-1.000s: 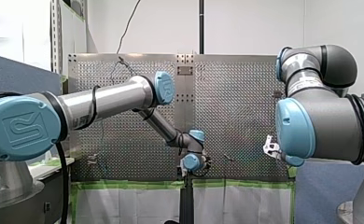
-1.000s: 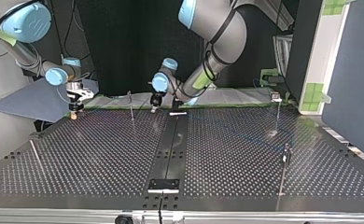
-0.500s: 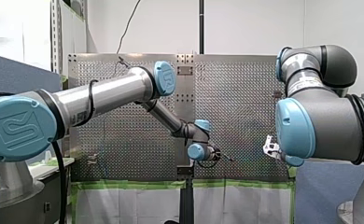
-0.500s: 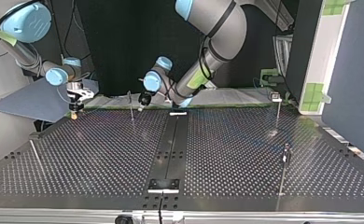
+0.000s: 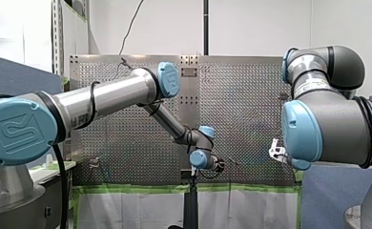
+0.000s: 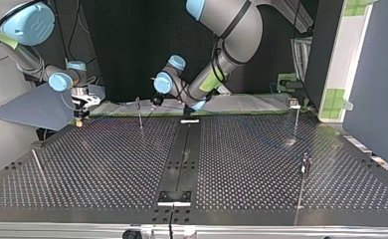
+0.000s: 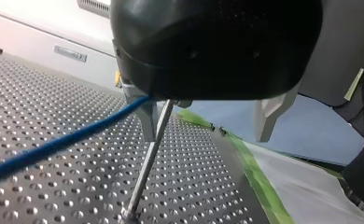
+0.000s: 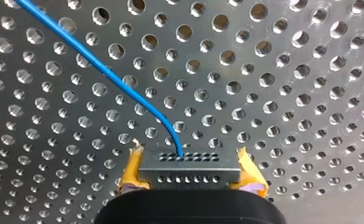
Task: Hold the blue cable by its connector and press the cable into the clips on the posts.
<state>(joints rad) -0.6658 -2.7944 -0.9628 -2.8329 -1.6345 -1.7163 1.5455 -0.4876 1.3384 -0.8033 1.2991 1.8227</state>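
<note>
Right gripper: my right gripper (image 8: 189,179) is clamped on the grey connector (image 8: 189,164) with yellow pads (image 8: 129,175), at the table's (image 6: 107,164) arm-side corner.
Cable: the blue cable (image 8: 101,74) leaves the connector and runs low over the table, past a post (image 7: 147,158).
Left gripper: my left gripper (image 7: 207,135) is spread wide and grips nothing (the cable passes one finger).
Changed: it has slid along the arm-side edge from the middle strip to that post, then lifted slightly; my right has stayed put.
Meaning: probably lining up a press; no clip shows.
</note>
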